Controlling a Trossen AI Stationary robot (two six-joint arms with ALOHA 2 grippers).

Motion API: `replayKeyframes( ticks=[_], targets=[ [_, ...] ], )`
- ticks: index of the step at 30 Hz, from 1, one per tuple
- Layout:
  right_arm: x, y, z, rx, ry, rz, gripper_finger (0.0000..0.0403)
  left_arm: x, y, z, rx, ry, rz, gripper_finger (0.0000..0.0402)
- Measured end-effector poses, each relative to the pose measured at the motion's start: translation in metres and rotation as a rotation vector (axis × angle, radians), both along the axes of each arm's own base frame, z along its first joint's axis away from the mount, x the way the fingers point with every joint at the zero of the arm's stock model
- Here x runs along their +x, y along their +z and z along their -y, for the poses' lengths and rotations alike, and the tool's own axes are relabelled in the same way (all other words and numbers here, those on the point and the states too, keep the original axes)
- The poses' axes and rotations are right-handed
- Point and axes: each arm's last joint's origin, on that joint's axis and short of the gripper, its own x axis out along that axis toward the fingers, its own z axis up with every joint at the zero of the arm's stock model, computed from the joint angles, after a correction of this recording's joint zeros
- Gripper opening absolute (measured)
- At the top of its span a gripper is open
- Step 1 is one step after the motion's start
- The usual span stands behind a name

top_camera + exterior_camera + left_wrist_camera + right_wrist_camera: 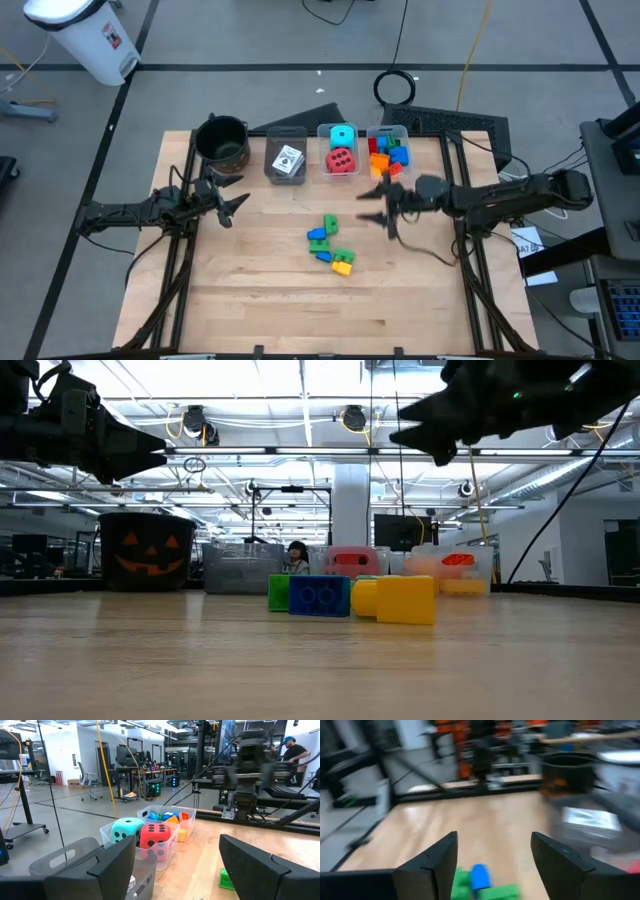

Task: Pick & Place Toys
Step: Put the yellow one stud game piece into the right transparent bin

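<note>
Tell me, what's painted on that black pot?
An orange jack-o'-lantern face on the black pot, clearest in the low view.

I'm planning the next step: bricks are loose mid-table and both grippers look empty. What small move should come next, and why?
Probably lower the right gripper toward the loose bricks. It hangs open and empty above the table, nearer the pile than the left gripper, which waits open by the pot.

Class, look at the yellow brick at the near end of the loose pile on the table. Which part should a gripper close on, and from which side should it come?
Probably from straight above. The yellow brick lies flat at the pile's near end, touching a green brick on its far side, so a level approach would likely bump neighbours. Close the fingers across its two free sides. The open right gripper is the nearer one.
</note>
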Motion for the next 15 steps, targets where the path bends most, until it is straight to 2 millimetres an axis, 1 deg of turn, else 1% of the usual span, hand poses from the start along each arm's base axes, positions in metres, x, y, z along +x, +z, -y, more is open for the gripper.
replayKeyframes(
  ticks=[2, 7, 11, 13, 15],
  targets=[
    [0.003, -0.003, -0.018, -0.044, 0.054, -0.008, 0.0232, 0.0, 0.0, 0.0, 0.0, 0.0, 0.0, 0.0292],
    [0.013, -0.014, -0.059, -0.097, 0.067, -0.065, 0.0277, 0.0, 0.0, 0.0, 0.0, 0.0, 0.0, 0.0292],
    [0.031, -0.022, -0.083, -0.076, 0.073, -0.176, 0.0304, 0.0, 0.0, 0.0, 0.0, 0.0, 0.0, 0.0292],
    [0.042, -0.026, -0.093, -0.061, 0.091, -0.238, 0.0307, 0.0, 0.0, 0.0, 0.0, 0.0, 0.0, 0.0292],
    [0.052, -0.036, -0.102, -0.061, 0.122, -0.309, 0.0306, 0.0, 0.0, 0.0, 0.0, 0.0, 0.0, 0.0292]
  ],
)
